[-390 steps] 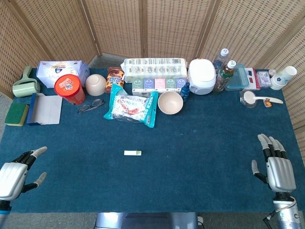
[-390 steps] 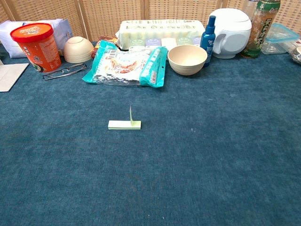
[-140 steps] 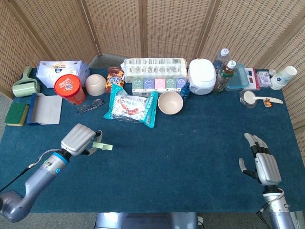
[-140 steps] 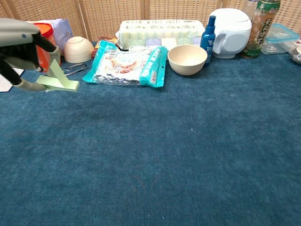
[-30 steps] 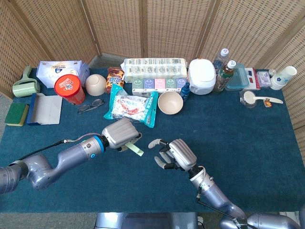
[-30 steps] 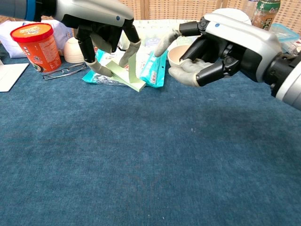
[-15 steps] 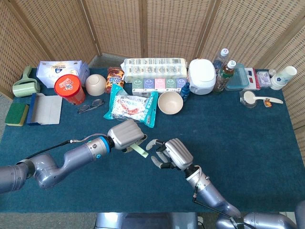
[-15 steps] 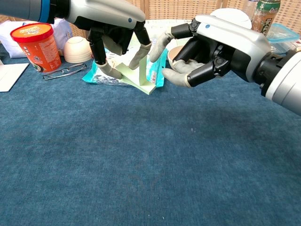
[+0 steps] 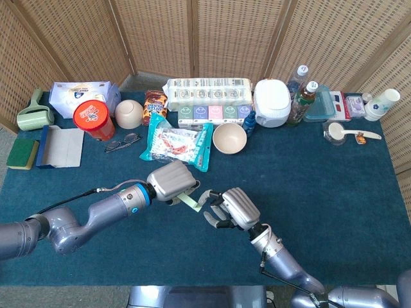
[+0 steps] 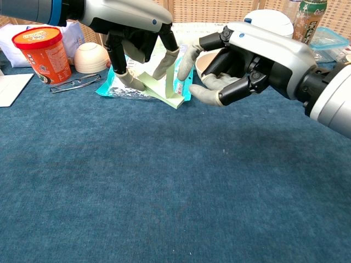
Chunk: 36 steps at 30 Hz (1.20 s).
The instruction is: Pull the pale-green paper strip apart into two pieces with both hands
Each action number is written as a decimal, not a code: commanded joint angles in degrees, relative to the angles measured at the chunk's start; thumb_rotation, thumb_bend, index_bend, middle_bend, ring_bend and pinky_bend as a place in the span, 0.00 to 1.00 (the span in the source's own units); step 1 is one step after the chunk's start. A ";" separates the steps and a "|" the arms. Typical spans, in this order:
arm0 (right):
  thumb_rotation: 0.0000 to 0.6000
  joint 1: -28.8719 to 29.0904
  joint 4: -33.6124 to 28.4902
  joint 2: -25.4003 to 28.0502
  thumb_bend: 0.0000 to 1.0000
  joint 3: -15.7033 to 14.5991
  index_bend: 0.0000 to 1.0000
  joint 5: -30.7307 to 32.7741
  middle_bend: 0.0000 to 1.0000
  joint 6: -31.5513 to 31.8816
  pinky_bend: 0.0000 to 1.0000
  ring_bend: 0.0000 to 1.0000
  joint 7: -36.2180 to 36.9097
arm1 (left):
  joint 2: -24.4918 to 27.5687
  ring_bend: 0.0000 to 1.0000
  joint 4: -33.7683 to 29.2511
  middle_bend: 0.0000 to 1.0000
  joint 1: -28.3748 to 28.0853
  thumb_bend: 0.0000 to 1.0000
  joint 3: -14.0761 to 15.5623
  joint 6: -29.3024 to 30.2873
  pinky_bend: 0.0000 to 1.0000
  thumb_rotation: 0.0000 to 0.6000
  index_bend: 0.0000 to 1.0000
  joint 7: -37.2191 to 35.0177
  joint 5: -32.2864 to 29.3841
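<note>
One end of the pale-green paper strip [image 10: 162, 90] is pinched by the left hand [image 10: 138, 34]; its free end slants down-right. The right hand [image 10: 230, 71], fingers apart and holding nothing, sits just beside that end.

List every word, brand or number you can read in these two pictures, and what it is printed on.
None can be read for certain.
Red tub: print blurred.
Snack bag: print too small.
Tissue box: logo blurred.
Green bottle: label blurred.
Roll pack: pattern only.
Paper strip: blank.
</note>
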 commanded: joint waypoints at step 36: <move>1.00 1.66 0.01 -0.86 0.43 0.37 0.37 1.24 0.94 -1.52 1.00 1.00 -0.64 | -1.12 1.00 1.25 1.00 -1.13 0.35 1.34 0.25 1.00 1.00 0.74 -0.39 -0.88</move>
